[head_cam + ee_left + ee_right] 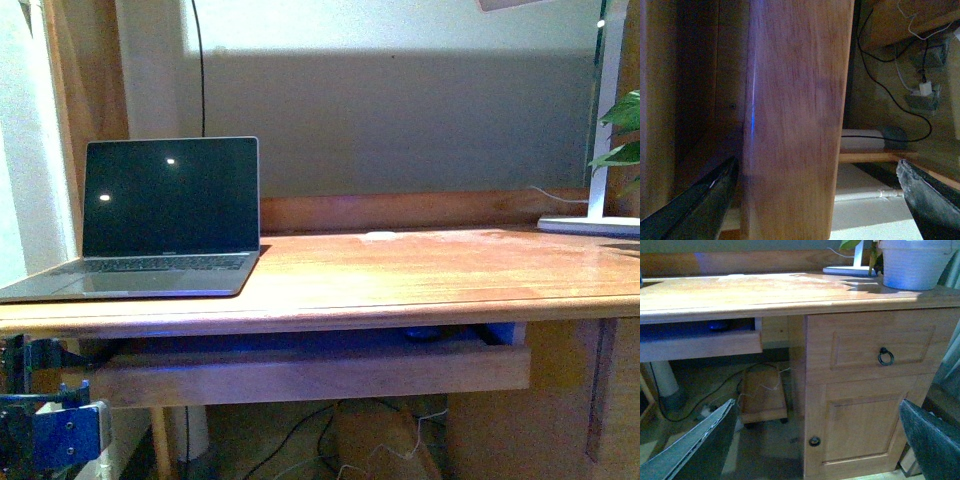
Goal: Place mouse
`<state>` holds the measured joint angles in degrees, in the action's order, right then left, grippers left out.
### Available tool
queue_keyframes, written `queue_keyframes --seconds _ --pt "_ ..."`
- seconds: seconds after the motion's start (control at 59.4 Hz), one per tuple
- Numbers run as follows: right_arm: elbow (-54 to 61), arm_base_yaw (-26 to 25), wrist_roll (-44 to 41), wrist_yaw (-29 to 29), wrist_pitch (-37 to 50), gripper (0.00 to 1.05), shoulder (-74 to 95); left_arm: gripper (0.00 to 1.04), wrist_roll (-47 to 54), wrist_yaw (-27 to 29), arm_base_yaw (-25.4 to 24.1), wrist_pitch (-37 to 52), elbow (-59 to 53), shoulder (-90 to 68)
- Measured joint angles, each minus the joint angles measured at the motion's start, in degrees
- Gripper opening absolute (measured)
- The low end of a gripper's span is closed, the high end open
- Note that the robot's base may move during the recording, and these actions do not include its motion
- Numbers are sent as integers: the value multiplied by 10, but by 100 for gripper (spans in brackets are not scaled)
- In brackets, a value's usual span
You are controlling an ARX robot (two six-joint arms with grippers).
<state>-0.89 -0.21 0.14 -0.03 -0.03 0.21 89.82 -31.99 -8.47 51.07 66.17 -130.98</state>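
Note:
The mouse (424, 333) is a small dark rounded shape lying in the pull-out tray (300, 376) under the desktop, mostly hidden behind the tray's front board. It also shows in the right wrist view (719, 326), dim and bluish in the tray's shadow. My left gripper (817, 200) is open and empty, low at the desk's left side, with an upright wooden board (795, 120) between its fingers. Part of the left arm (45, 425) shows at the bottom left. My right gripper (817, 440) is open and empty, low in front of the desk's cabinet door (860, 430).
An open laptop (165, 215) stands on the desk's left. A small flat white disc (380, 236) lies at the back middle. A lamp base (590, 225) and a plant (625, 130) in a white pot (915, 262) stand at the right. Cables (890, 90) run under the desk.

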Motion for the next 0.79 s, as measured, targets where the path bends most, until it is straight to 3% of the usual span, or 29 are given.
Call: queue_keyframes --seconds 0.472,0.657,0.792 --pt "0 0 0 0 0 97 0 97 51 -10 2 -116 67 -15" --pt "0 0 0 0 0 97 0 97 -22 51 24 -250 43 51" --pt "0 0 0 0 0 97 0 97 -67 61 37 -321 3 105"
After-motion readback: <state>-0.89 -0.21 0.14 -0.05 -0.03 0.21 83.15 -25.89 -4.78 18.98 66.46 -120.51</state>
